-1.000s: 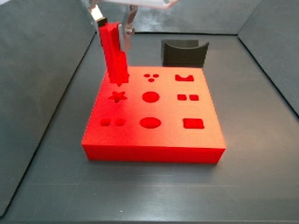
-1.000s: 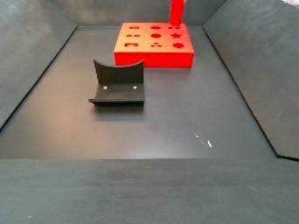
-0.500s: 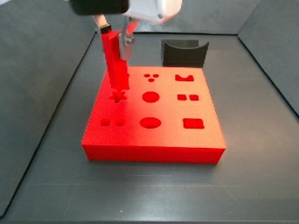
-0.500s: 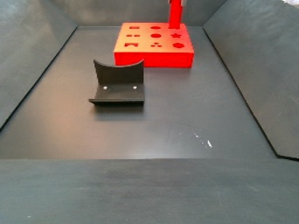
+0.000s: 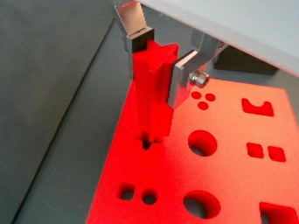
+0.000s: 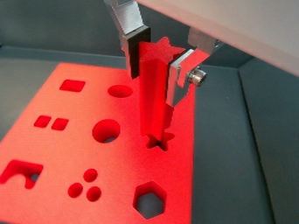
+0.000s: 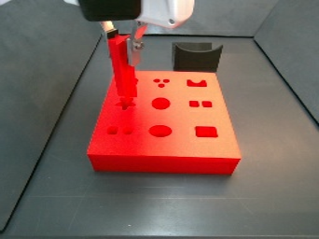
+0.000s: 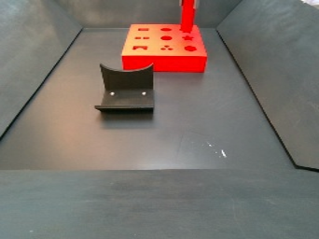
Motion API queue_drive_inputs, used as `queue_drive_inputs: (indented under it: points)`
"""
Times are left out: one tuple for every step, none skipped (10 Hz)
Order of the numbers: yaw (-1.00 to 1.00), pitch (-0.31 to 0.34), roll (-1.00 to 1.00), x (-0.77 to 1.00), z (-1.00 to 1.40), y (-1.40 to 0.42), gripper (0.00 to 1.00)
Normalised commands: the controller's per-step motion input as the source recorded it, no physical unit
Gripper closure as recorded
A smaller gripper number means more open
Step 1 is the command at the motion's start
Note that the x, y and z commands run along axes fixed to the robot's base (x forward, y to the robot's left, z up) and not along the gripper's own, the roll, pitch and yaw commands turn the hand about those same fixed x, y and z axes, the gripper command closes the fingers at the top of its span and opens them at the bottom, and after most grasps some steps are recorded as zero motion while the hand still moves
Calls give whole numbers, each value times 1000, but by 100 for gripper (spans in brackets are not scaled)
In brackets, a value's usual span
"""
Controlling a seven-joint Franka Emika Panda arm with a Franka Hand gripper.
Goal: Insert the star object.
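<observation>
The star object is a long slim red peg with a star-shaped end, held upright. My gripper is shut on its upper part; both wrist views show the gripper with the silver fingers clamped on its sides. The peg's lower end is just above the star-shaped hole of the red block, at the block's edge nearest the grey wall. In a side view only the peg's lower part shows at the far end of the block.
The red block has other shaped holes: round, square, hexagon. The dark fixture stands on the grey floor apart from the block; it also shows behind the block. Grey walls enclose the floor.
My gripper has moved down with the star object, and the peg stands lower over the block, its lower end now just above the star-shaped hole.
</observation>
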Motion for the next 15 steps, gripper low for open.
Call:
queue_drive_inputs:
  points:
    - [386,0,31,0,-243,-3,100]
    - [0,0,26,0,-300,0,100]
    - [0,0,0,0,-254,0,100]
    - [0,0,0,0,-223,0,100]
    - [0,0,0,0,-191,0,100]
    - [0,0,0,0,-180,0,100]
    - [0,0,20,6,-131,0,100]
    - [194,3,19,211,-97,0,100]
    - [211,11,26,246,-114,0,100]
    - [129,0,37,94,-129,0,100]
    - [0,0,29,0,-69,0,100]
    - [0,0,43,-77,0,0,100]
    - [0,0,187,-29,-91,-6,100]
    - [-40,-7,271,0,-457,-54,100]
    - [0,-111,266,-20,-531,-69,100]
